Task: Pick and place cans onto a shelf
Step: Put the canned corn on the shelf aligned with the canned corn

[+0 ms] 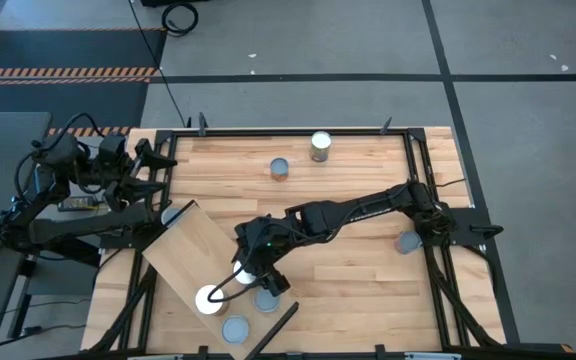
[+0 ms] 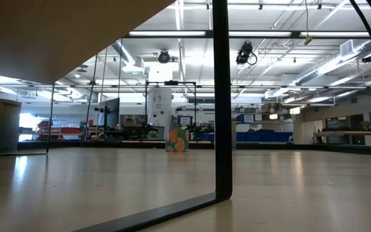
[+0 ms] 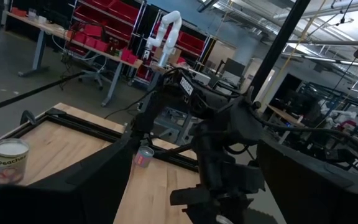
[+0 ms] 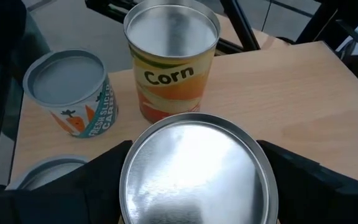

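My right gripper [image 4: 197, 186] is shut on a silver-topped can [image 4: 197, 165] near the low end of the pale wood shelf [image 1: 183, 250]; it also shows in the high view [image 1: 251, 274]. Just beyond it, a Corn can [image 4: 171, 59] stands on its base on the shelf end, the bright white top in the high view [image 1: 209, 299]. A carrot-label can [image 4: 70, 90] and another can [image 4: 42, 171] stand beside it. My left gripper [image 1: 158, 195] waits open at the table's left edge. My right gripper pinches the silver-topped can between its two fingers, one on each side of its wall just under the top rim [image 4: 124, 180]. The fingers come slanting down from above. The can is upright. Its top hides its base, so I cannot tell whether it is lifted.
Two cans [image 1: 280, 168] [image 1: 320, 146] stand near the table's far edge, one [image 1: 406, 243] by the right arm's base, two [image 1: 266, 299] [image 1: 235, 329] near the front edge. A dark bar [image 1: 273, 330] lies by them. A black frame [image 1: 298, 130] rims the table.
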`<action>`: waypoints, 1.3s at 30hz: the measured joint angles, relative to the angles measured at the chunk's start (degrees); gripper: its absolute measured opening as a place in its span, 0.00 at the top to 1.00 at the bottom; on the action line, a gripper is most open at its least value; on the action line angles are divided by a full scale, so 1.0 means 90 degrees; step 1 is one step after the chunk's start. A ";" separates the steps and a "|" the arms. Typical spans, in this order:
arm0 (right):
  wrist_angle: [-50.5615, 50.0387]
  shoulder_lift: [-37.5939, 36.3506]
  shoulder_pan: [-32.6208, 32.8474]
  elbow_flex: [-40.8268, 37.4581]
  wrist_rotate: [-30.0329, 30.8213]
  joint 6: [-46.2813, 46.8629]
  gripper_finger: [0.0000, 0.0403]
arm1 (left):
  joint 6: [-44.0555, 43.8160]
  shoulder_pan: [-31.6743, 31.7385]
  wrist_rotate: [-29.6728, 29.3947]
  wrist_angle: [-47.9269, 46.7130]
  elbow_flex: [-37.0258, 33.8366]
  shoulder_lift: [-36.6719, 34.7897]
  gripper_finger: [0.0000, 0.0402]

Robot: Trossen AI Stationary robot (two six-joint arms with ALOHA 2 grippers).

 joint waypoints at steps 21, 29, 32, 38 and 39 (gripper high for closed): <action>0.1034 -0.0005 0.0002 -0.0487 -0.0080 0.0045 0.17 | 0.0058 -0.0002 0.0002 0.0005 0.0000 0.0000 0.13; 0.1276 0.0017 0.0005 -0.0514 0.0015 0.0066 0.07 | 0.0058 0.0000 0.0000 0.0005 0.0000 0.0000 0.13; 0.1260 0.0017 0.0010 -0.0501 0.0015 0.0110 0.05 | 0.0058 -0.0001 0.0002 0.0005 0.0000 0.0000 0.13; 0.1230 0.0017 0.0012 -0.0014 0.0011 0.0348 0.06 | 0.0114 0.0000 0.0002 0.0004 0.0000 0.0000 0.13; 0.1174 0.0017 0.0010 0.0130 0.0028 0.0352 0.06 | 0.0157 -0.0002 0.0001 0.0005 0.0000 0.0000 0.13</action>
